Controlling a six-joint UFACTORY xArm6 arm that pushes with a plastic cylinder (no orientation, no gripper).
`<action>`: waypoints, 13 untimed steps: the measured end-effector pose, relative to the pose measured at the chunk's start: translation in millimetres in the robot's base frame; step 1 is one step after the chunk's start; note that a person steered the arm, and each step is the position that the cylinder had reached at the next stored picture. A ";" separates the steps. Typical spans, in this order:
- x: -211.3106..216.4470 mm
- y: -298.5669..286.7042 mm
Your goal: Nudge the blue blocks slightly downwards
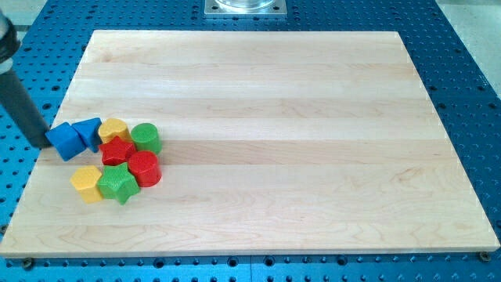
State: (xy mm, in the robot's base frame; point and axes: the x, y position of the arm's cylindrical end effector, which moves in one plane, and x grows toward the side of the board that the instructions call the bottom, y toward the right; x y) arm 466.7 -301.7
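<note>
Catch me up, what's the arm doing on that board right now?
My tip sits at the view's left edge of the wooden board, right against the blue cube. The blue triangular block is just to its right. Both belong to a tight cluster with the yellow block, green cylinder, red star, red cylinder, green star and yellow pentagon. The job is nudging the blue pair slightly downwards.

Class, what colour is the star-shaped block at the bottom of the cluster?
Green: the star block shows clearly in the camera view.

My tip (45, 144) sits low at the view's left, rod upright.
</note>
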 end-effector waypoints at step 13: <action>12.6 28.6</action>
State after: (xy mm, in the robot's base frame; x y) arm 479.3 -273.1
